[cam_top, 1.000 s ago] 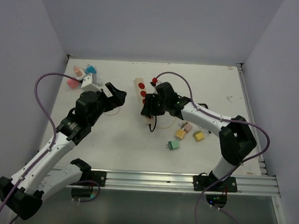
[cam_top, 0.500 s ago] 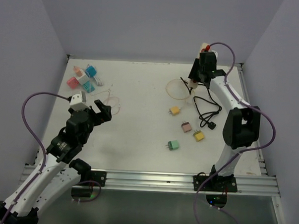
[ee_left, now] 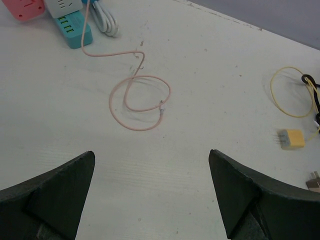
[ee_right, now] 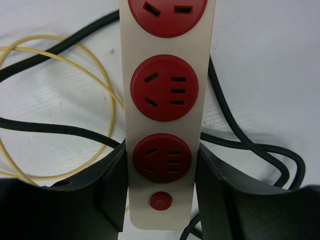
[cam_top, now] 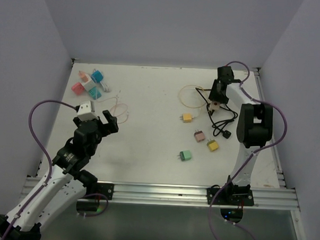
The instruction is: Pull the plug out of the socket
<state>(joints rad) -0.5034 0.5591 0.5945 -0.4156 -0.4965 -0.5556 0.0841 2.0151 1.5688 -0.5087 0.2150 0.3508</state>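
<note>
My right gripper (cam_top: 216,100) is shut on the switch end of a cream power strip with red sockets (ee_right: 165,90), low over the table's far right. Its fingers (ee_right: 112,180) press both sides of the strip. The three sockets in the right wrist view hold no plug. A yellow plug (cam_top: 187,117) with a thin yellow wire loop (cam_top: 190,95) lies loose beside it. My left gripper (cam_top: 109,122) is open and empty over the left half of the table, and its jaws (ee_left: 151,152) stand wide apart.
Pink (cam_top: 199,135), yellow (cam_top: 212,145) and green (cam_top: 185,155) plugs lie right of centre. The strip's black cable (cam_top: 223,123) coils near them. Coloured adapters (cam_top: 88,82) sit at the far left, with a thin pink wire (ee_left: 137,95) trailing from them.
My right gripper has carried the power strip from the table's middle up to the far right, then lowered it toward the table. My left arm has pulled back to the near left.
</note>
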